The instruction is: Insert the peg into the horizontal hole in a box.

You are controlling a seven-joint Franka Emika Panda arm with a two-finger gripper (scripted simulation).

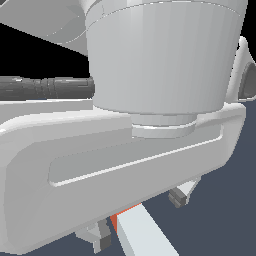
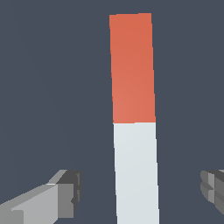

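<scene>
My end effector hangs released over the peg, fingers wide apart on either side, not touching. The square bar, half red-orange, half pale grey-white, lies flat on the dark desk.

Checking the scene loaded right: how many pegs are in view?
1. The peg, half red-orange and half pale grey-white, lies on the dark floor between the fingers of the open pincer, untouched. The arm fills most of the exterior view, so others could be hidden.
</scene>
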